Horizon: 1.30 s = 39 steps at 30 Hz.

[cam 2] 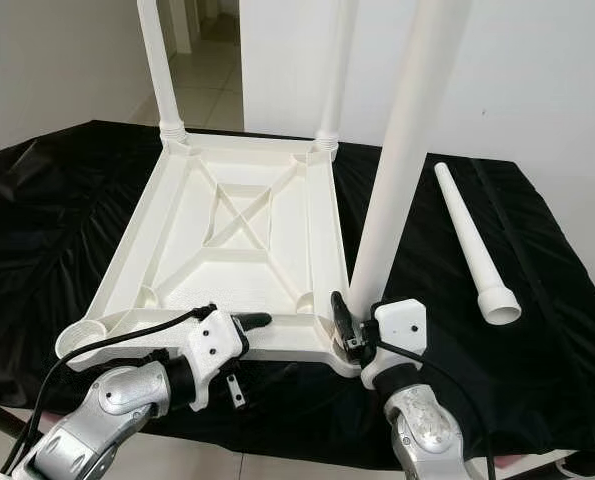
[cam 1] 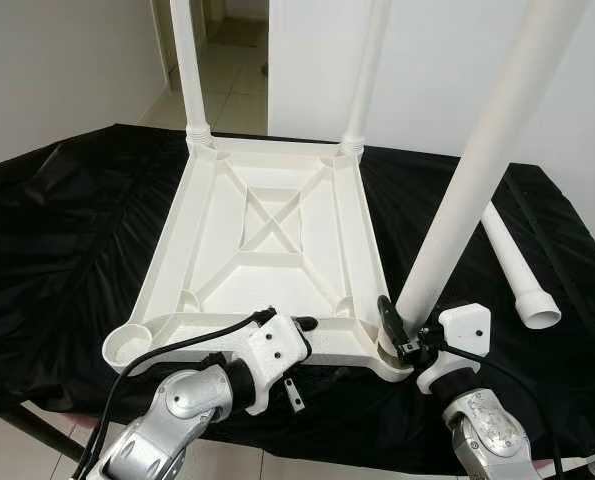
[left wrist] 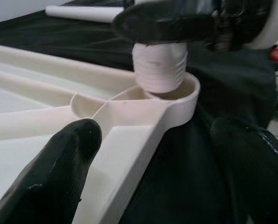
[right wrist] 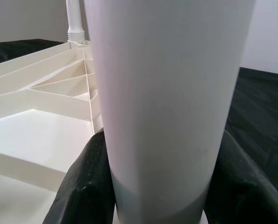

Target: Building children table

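Note:
The white plastic table (cam 1: 167, 250) lies upside down on a black cloth. Two legs (cam 1: 189, 70) (cam 1: 367, 70) stand in its far corner sockets. My right gripper (cam 1: 405, 318) is shut on a third leg (cam 1: 477, 170) low down, holding it tilted over the near right corner. Its threaded end (left wrist: 160, 65) is just above that socket (left wrist: 188, 100). In the right wrist view black fingers (right wrist: 82, 186) press both sides of the leg (right wrist: 167, 93). My left gripper (cam 1: 297, 358) is open and straddles the table's near rim, one finger (cam 1: 302, 322) on top. The near left socket (cam 1: 127, 345) is empty.
A fourth leg (cam 1: 512, 265) lies loose on the cloth (cam 1: 67, 230) to the right of the table, its wide end toward me. Beyond the cloth are a white wall and a tiled hallway (cam 1: 227, 80). The cloth's near edge runs just under my wrists.

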Motion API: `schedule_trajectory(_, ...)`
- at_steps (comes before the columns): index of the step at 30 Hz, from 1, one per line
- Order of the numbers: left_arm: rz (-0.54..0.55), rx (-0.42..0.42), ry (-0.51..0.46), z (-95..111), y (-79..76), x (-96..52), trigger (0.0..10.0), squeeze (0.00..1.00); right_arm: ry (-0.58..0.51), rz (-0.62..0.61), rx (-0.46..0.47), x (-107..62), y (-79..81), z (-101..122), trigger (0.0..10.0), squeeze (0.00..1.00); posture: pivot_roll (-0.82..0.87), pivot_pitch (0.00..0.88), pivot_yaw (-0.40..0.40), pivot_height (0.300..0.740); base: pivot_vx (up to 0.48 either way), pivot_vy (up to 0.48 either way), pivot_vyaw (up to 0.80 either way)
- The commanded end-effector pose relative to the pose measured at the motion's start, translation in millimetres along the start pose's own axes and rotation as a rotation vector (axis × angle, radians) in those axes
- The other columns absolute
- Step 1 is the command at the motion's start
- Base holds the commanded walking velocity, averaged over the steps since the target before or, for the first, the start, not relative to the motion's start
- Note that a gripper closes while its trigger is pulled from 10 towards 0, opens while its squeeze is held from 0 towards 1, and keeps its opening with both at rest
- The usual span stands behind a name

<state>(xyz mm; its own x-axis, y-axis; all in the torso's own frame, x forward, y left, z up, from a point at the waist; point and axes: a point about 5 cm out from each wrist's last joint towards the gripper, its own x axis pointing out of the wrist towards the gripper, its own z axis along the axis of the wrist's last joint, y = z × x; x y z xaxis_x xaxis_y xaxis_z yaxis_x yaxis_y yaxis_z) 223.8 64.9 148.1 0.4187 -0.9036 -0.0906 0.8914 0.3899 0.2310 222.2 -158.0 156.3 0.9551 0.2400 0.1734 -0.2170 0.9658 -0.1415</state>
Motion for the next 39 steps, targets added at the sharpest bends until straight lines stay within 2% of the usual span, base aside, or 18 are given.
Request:
schedule_trajectory(1,-0.031,-0.004,-0.016,3.5,-1.1,-0.8,10.0,0.00,0.002,0.003,-0.008,-0.7,-1.4,-1.5,10.0,0.00,-0.01,0.082,-0.031,0.740,0.000,0.000,0.00)
schedule_trajectory(16,-0.050,-0.002,0.010,0.8,-2.0,-0.8,10.0,0.00,0.020,0.024,-0.006,-5.6,1.4,-4.8,10.0,0.00,-0.02,0.081,-0.029,0.740,0.000,0.000,0.00)
schedule_trajectory(19,-0.039,0.008,0.025,-1.2,1.9,2.5,10.0,0.00,-0.010,0.017,0.027,-3.3,1.3,0.9,10.0,0.00,-0.02,0.075,-0.020,0.740,0.000,0.000,0.00)
schedule_trajectory(22,0.019,0.017,0.092,-10.7,11.7,10.9,10.0,0.00,-0.074,-0.045,0.111,5.2,-7.0,15.4,10.0,0.00,-0.03,0.074,-0.011,0.740,0.000,0.000,0.00)
schedule_trajectory(24,0.034,0.023,0.109,-13.2,14.2,12.8,10.0,0.00,-0.087,-0.064,0.132,7.6,-9.7,19.3,10.0,0.00,-0.03,0.073,-0.009,0.740,0.000,0.000,0.00)
schedule_trajectory(26,0.061,0.040,0.157,-22.1,18.3,17.4,10.0,0.00,-0.135,-0.109,0.180,13.5,-19.1,32.5,10.0,0.00,-0.04,0.072,-0.002,0.740,0.000,0.000,0.00)
schedule_trajectory(29,0.071,0.040,0.163,-23.6,19.6,18.2,10.0,0.00,-0.147,-0.119,0.193,14.5,-21.1,35.1,10.0,0.00,-0.05,0.071,0.002,0.740,0.000,0.000,0.00)
schedule_trajectory(31,0.116,0.032,0.211,-31.8,27.6,23.4,10.0,0.00,-0.203,-0.182,0.268,19.5,-35.2,49.0,10.0,0.00,-0.07,0.071,0.014,0.740,0.000,0.000,0.00)
schedule_trajectory(36,0.142,0.048,0.229,-34.9,33.1,24.0,10.0,0.00,-0.217,-0.203,0.276,19.9,-39.7,51.7,10.0,0.00,-0.07,0.073,0.018,0.740,0.000,0.000,0.00)
schedule_trajectory(39,0.254,0.049,0.260,-40.2,50.6,24.7,10.0,0.00,-0.220,-0.198,0.287,20.3,-36.4,53.1,10.0,0.00,-0.07,0.078,0.020,0.740,0.000,0.000,0.00)
